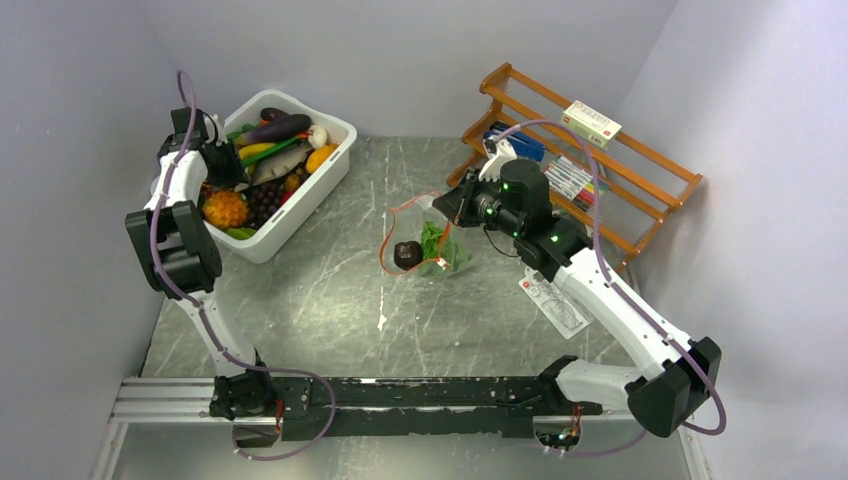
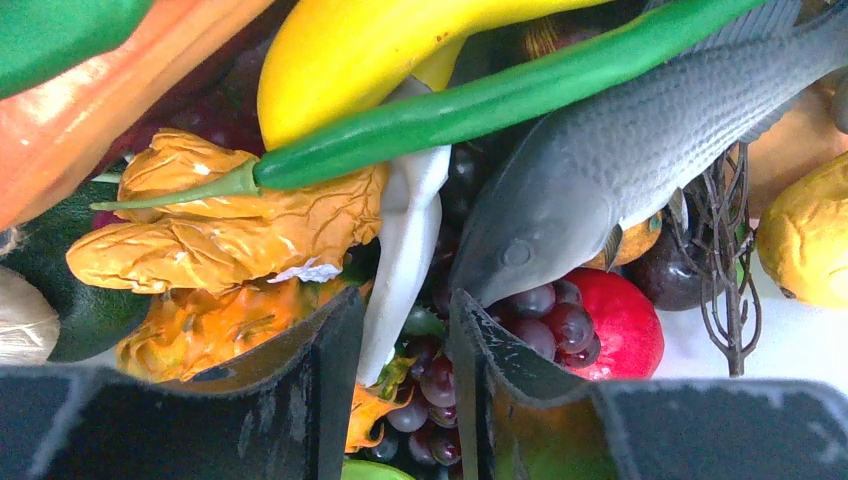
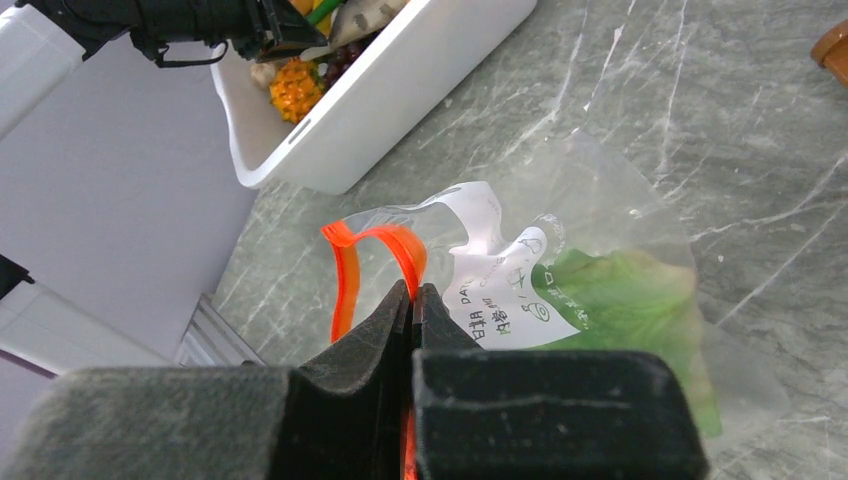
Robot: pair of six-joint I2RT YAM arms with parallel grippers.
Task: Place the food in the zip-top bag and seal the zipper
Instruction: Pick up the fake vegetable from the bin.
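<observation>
The clear zip-top bag (image 1: 432,243) lies mid-table with a green lettuce (image 1: 437,242) and a dark purple piece (image 1: 407,254) inside. My right gripper (image 1: 452,207) is shut on the bag's orange-red zipper (image 3: 404,250) and holds the mouth open and lifted. The right wrist view also shows the bag's white label (image 3: 497,290) and the lettuce (image 3: 620,300). My left gripper (image 1: 226,166) is down in the white bin (image 1: 322,185) of toy food. It (image 2: 405,340) is open, with purple grapes (image 2: 435,385) and a white piece (image 2: 405,250) between its fingers.
Around the left gripper lie a grey fish (image 2: 620,170), a green bean (image 2: 500,100), a yellow banana (image 2: 340,60), a red fruit (image 2: 625,325) and orange crinkled fruit (image 2: 230,220). An orange-brown wooden rack (image 1: 640,195) stands at back right. A white leaflet (image 1: 553,300) lies under the right arm.
</observation>
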